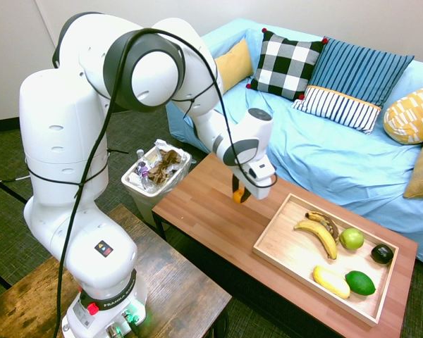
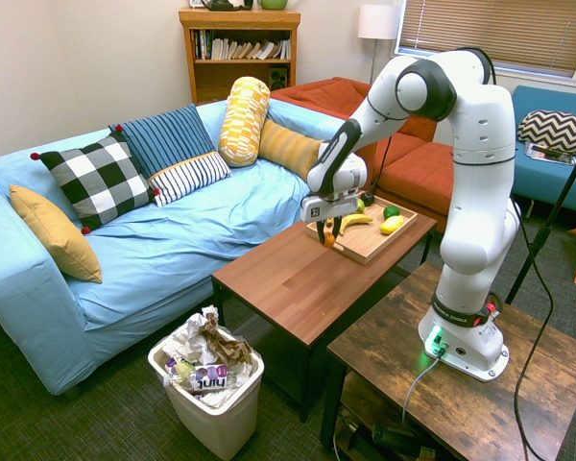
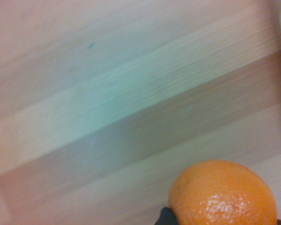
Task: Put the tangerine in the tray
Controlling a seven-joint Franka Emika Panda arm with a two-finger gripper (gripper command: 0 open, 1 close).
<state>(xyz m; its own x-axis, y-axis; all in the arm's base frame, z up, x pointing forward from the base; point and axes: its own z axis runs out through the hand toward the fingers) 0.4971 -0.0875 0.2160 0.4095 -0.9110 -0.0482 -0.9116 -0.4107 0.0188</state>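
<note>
The tangerine [image 1: 237, 197] is small, round and bright orange. My gripper [image 1: 240, 196] is shut on it and holds it a little above the brown coffee table [image 1: 211, 225], short of the tray's near end. From the other side, the gripper [image 2: 330, 231] and tangerine [image 2: 329, 238] hang just before the tray [image 2: 365, 247]. The tray [image 1: 282, 243] is shallow, light wood, and lies on the table's far half with fruit in it. In the wrist view the tangerine [image 3: 225, 194] shows large over blurred wood planks.
In the tray lie bananas [image 1: 317, 229], a green apple [image 1: 351, 239], a dark avocado [image 1: 382, 253], a yellow lemon-shaped fruit [image 1: 330, 282] and a lime [image 1: 360, 282]. A white waste bin [image 1: 152, 176] full of rubbish stands by the table's end. A blue sofa [image 1: 317, 148] runs behind.
</note>
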